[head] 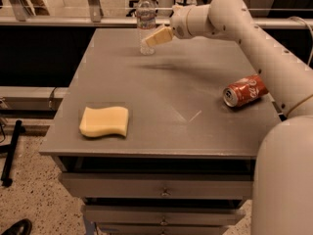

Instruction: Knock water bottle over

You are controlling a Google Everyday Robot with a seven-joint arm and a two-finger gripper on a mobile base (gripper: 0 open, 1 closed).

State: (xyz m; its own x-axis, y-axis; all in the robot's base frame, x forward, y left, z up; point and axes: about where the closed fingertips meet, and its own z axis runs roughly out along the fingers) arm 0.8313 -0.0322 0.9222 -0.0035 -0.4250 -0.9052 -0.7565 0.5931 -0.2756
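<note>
The water bottle is a clear ribbed plastic bottle with a white cap and a pale label band. It stands upright near the far edge of the grey table. My gripper has cream-coloured fingers and reaches in from the right on the white arm. Its tip is right at the bottle's lower right side, overlapping it in this view. I cannot tell whether it touches the bottle.
A red soda can lies on its side at the table's right edge. A yellow sponge lies at the front left. Drawers sit under the tabletop. A railing runs behind the table.
</note>
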